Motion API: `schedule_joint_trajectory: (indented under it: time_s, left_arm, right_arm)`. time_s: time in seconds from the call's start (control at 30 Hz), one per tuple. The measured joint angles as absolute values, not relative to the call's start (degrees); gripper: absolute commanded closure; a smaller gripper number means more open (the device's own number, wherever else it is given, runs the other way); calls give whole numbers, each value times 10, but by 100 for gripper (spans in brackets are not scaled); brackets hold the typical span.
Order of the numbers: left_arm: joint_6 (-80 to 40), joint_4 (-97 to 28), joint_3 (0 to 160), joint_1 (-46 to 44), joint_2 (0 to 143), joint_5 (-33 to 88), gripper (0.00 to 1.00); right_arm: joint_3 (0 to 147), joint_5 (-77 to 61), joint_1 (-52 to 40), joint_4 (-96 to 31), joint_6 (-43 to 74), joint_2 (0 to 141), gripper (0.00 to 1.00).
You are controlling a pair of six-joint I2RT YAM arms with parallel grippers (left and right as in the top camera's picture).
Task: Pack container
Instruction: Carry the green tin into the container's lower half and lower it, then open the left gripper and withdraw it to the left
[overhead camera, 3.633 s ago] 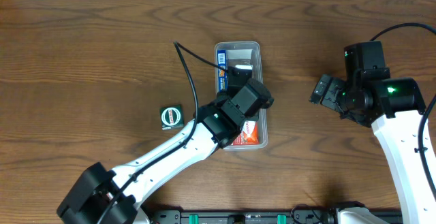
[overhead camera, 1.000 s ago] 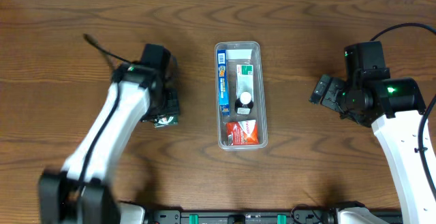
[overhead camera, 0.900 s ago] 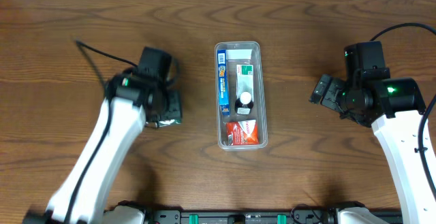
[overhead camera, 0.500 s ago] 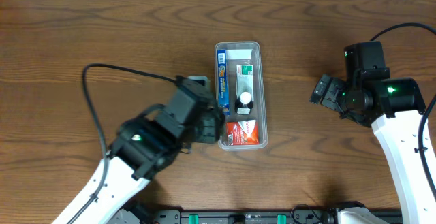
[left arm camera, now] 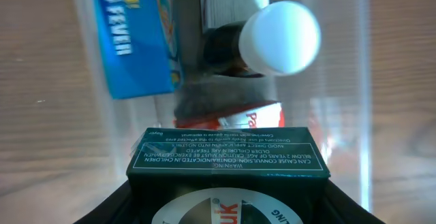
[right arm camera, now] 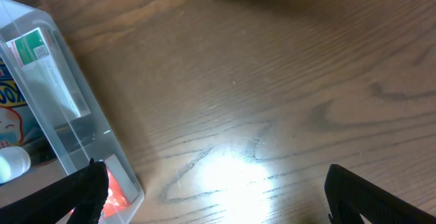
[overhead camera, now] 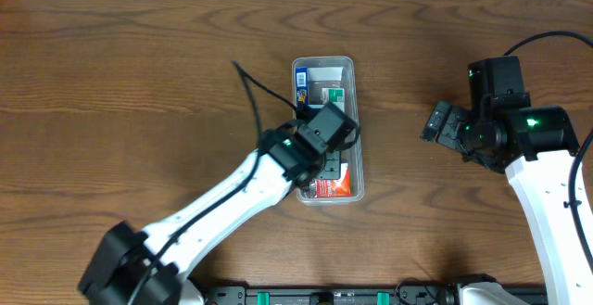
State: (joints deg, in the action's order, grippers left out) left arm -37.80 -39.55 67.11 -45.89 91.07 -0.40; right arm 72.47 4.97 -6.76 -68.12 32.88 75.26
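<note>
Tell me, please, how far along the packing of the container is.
Nearly done, it seems. Done: the blue box, the white-capped bottle and the red packet lie inside the container. In hand: the left claw grips a dark green box over the packet's end. Left: to release it inside. The right claw is open, empty, apart at the right.

Left arm stretches from near left to centre, left gripper (overhead camera: 326, 146) clamped on a green box (left arm camera: 228, 159); right gripper (right arm camera: 218, 197) spread wide at right

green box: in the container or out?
Not released: left gripper grips the green box over the container, above the red packet.
</note>
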Motion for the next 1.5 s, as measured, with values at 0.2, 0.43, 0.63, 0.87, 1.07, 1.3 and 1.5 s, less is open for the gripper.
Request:
schedule_joint_trajectory:
  time_s: [0.2, 0.43, 0.63, 0.87, 1.07, 1.3, 1.5]
  left_arm:
    - [-390, -371, 671, -462, 927, 18, 50]
    - [-392, -369, 671, -492, 927, 29, 27]
    - [-392, -369, 671, -511, 927, 33, 2]
    - [-390, -370, 671, -512, 927, 32, 2]
    - [-363, -422, 681, -512, 888, 3, 2]
    - [-314, -516, 741, -469, 744, -161, 2]
    - [-270, -538, 750, -330, 625, -233, 2]
  right_arm:
    - [725, 50, -68, -681, 329, 753, 1]
    - [725, 50, -68, -681, 329, 753, 1]
    - [725, 50, -68, -681, 329, 753, 1]
    - [725, 50, -68, -681, 329, 753, 1]
    - [725, 50, -68, -681, 329, 753, 1]
    - [725, 50, -68, -681, 329, 753, 1]
    - [725, 50, -68, -681, 329, 753, 1]
